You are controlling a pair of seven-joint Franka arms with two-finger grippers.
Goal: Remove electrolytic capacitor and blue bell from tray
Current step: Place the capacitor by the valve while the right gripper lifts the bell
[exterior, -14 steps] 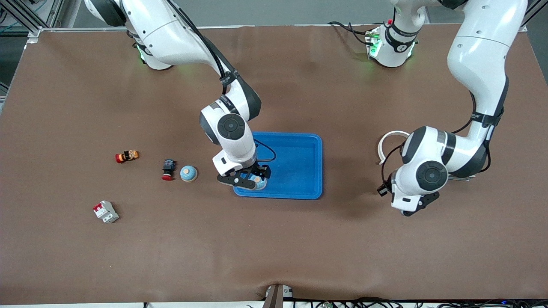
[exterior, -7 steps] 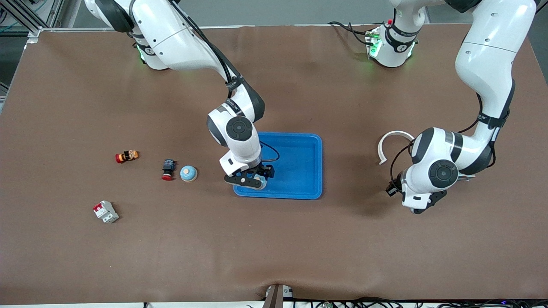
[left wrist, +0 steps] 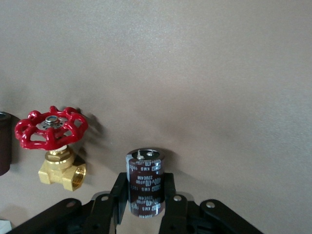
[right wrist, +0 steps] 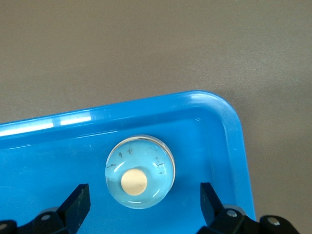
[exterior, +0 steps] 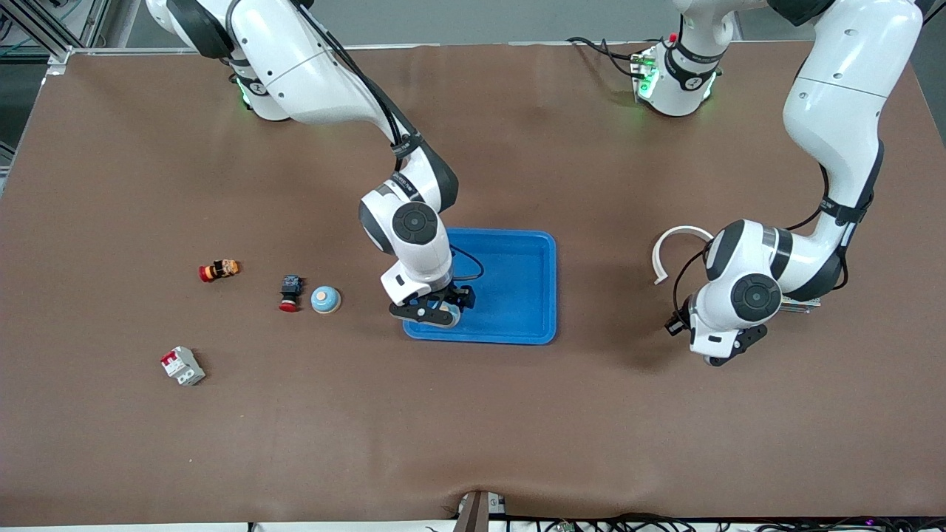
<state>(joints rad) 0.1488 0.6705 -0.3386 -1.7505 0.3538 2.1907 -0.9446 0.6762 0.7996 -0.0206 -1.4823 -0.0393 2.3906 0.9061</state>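
I see right hand (exterior: 441, 313) spread wide, straddling blue bell (right wrist: 140, 171) in tray (exterior: 517, 295) corner. Left hand (left wrist: 146, 207) clamps electrolytic capacitor (left wrist: 145, 183), probably resting on table (exterior: 473, 414).

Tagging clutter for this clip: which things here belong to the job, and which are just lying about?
Job: tray; blue bell in it, under the open right gripper; electrolytic capacitor, held in the left gripper.
Lying about: second blue bell on the table, red push button, orange-red part, circuit breaker, brass valve, white curved strip.
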